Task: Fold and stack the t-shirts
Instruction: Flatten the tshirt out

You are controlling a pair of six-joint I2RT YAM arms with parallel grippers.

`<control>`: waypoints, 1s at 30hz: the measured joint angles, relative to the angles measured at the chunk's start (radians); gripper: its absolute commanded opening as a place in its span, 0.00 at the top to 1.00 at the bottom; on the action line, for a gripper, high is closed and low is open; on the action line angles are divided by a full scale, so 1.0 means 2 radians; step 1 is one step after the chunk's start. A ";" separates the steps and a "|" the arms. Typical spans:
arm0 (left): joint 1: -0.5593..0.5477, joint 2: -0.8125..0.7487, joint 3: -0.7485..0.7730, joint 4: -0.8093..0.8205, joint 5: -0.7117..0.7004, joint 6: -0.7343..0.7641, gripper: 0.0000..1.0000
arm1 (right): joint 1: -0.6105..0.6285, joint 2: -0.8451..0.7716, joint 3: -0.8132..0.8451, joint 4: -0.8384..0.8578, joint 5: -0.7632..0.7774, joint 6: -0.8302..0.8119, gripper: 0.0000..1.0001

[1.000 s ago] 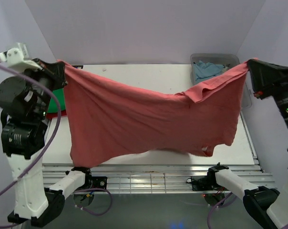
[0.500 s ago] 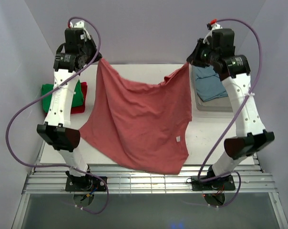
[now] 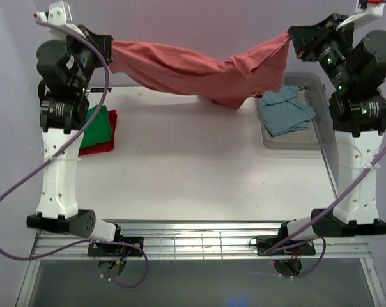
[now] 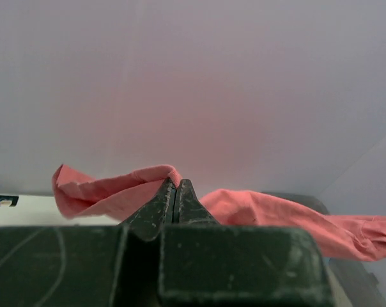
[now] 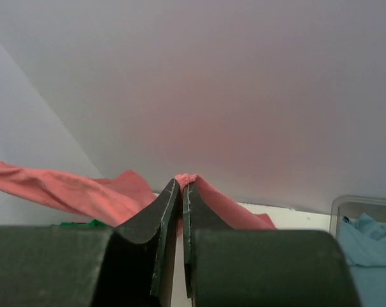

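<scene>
The salmon-pink t-shirt [image 3: 193, 69] hangs in the air above the table's far edge, stretched and sagging between both raised arms. My left gripper [image 3: 110, 52] is shut on its left end and my right gripper [image 3: 291, 42] is shut on its right end. In the left wrist view the closed tips [image 4: 176, 183] pinch a fold of the pink shirt [image 4: 103, 192]. The right wrist view shows its tips [image 5: 181, 183] clamped on the pink cloth [image 5: 71, 190]. A green t-shirt [image 3: 94, 125] lies folded on a red one [image 3: 111, 131] at the table's left. A light blue t-shirt [image 3: 285, 112] lies in the bin.
The clear plastic bin [image 3: 294, 144] stands at the back right of the white table [image 3: 193, 173]. A metal rail [image 3: 193, 236] with both arm bases runs along the near edge. Grey walls close in at the back and both sides.
Both arms have moved back toward the far edge, carrying the pink shirt away from the table's middle. It now stretches wide and high at the back instead of draping down over the table.
</scene>
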 measured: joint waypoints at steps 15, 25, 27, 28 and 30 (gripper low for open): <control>0.000 -0.151 -0.577 0.031 0.002 0.017 1.00 | 0.012 -0.210 -0.615 0.035 -0.055 -0.038 0.92; 0.000 -0.185 -0.584 -0.095 0.000 -0.006 0.98 | 0.085 -0.296 -0.686 -0.084 -0.031 0.011 0.92; 0.000 -0.191 -0.584 -0.121 -0.002 -0.011 0.89 | 0.104 -0.309 -0.686 -0.117 -0.017 0.027 0.88; 0.000 -0.193 -0.584 -0.135 -0.002 -0.014 0.75 | 0.110 -0.314 -0.686 -0.135 -0.011 0.035 0.79; 0.000 -0.195 -0.583 -0.161 -0.003 -0.016 0.51 | 0.120 -0.320 -0.686 -0.173 -0.001 0.052 0.43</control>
